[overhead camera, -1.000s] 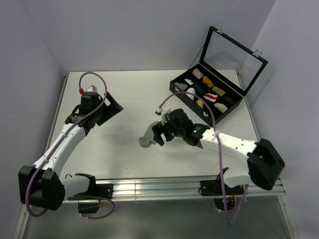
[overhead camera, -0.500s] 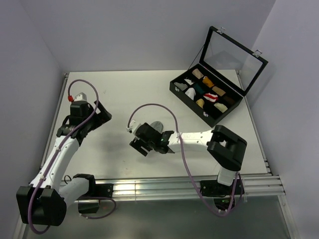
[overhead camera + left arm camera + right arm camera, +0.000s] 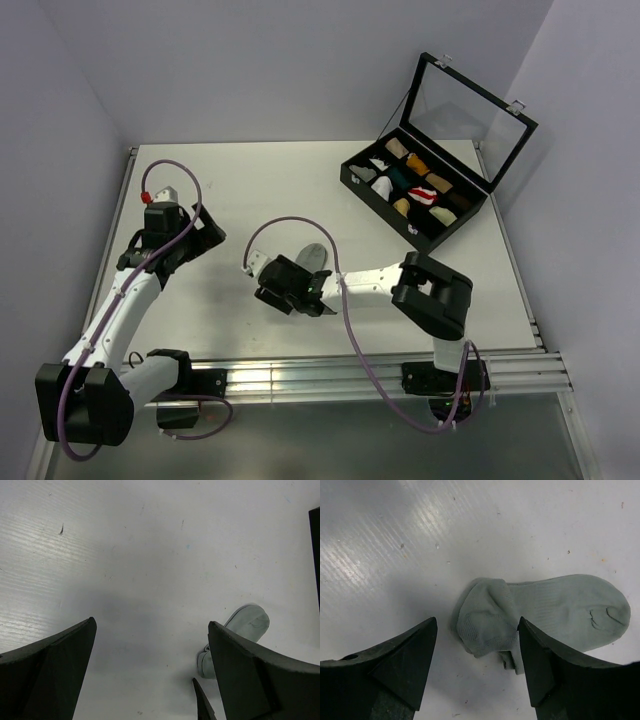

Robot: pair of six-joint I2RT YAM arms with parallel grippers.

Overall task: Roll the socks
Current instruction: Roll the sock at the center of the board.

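A white table [image 3: 260, 190] fills the scene, set against pale lilac walls. The grey sock [image 3: 545, 612] lies flat on it near the middle, a little toward the near edge. Its toe points away to the right in the right wrist view, and its cuff end is bunched and folded over itself. That bunched end sits between the fingers of the right gripper [image 3: 476, 630], which stand wide apart. The left finger is clear of the fabric, while the right finger's inner edge overlaps the sock's lower margin in that view; whether it touches cannot be told. Nothing is clamped. From above, the gripper's body covers the cuff end, so only the rounded toe half shows behind it; the fold and a small crease at the toe show clearly only in the right wrist camera. The left gripper [image 3: 151, 630] hangs well apart over the left side of the table, its fingers spread wide over bare surface. Its camera catches the sock's toe past its right finger. Only the top view takes in the whole black case [image 3: 385, 208] at the far right, its glass lid [image 3: 465, 110] raised and small fabric rolls [image 3: 422, 195] in its compartments.
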